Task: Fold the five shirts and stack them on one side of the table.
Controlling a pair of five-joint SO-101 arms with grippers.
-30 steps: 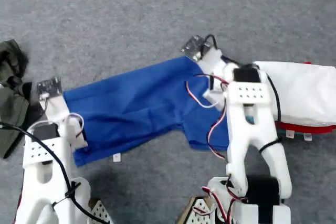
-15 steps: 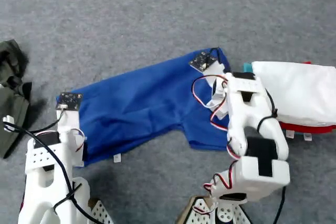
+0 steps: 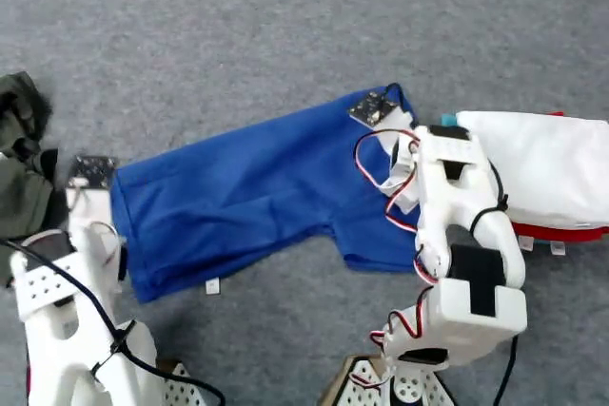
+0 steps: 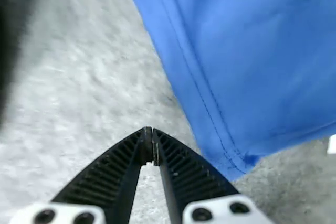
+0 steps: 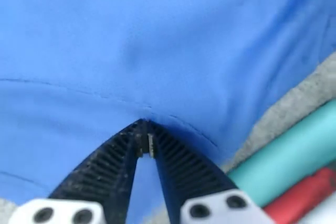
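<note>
The blue shirt [image 3: 257, 197] lies spread flat across the middle of the high view, slanting from lower left up to centre right. Its right end passes under the right arm [image 3: 457, 225], so the cloth's edge there is hidden. Looped wires cover the part next to the stack.

In the right wrist view the right gripper [image 5: 145, 139] has its fingers drawn together, with the tips down on the blue cloth at a seam. Whether any fabric is caught between them cannot be told. The left gripper [image 4: 148, 148] also has its fingers closed on each other and holds nothing. It sits above the grey table [image 3: 238, 54], just beside the shirt's stitched hem. In the high view the left arm [image 3: 67, 282] stands at the lower left, its base cut off by the bottom of the frame.

At the right edge a white shirt [image 3: 542, 173] tops a stack and runs out of the frame. Under it a thin strip of a red shirt [image 3: 561, 232] shows. A sliver of a teal shirt [image 3: 447, 122] shows beside the right arm. At the left edge a dark green shirt [image 3: 19, 159] lies crumpled and partly cut off, close to the left arm.

A broad band of grey table runs across the upper part of the frame, from the blue shirt to the far edge. A narrower patch lies at the bottom centre between the two arm bases. A small white tag [image 3: 211, 284] sits there against the blue hem.
</note>
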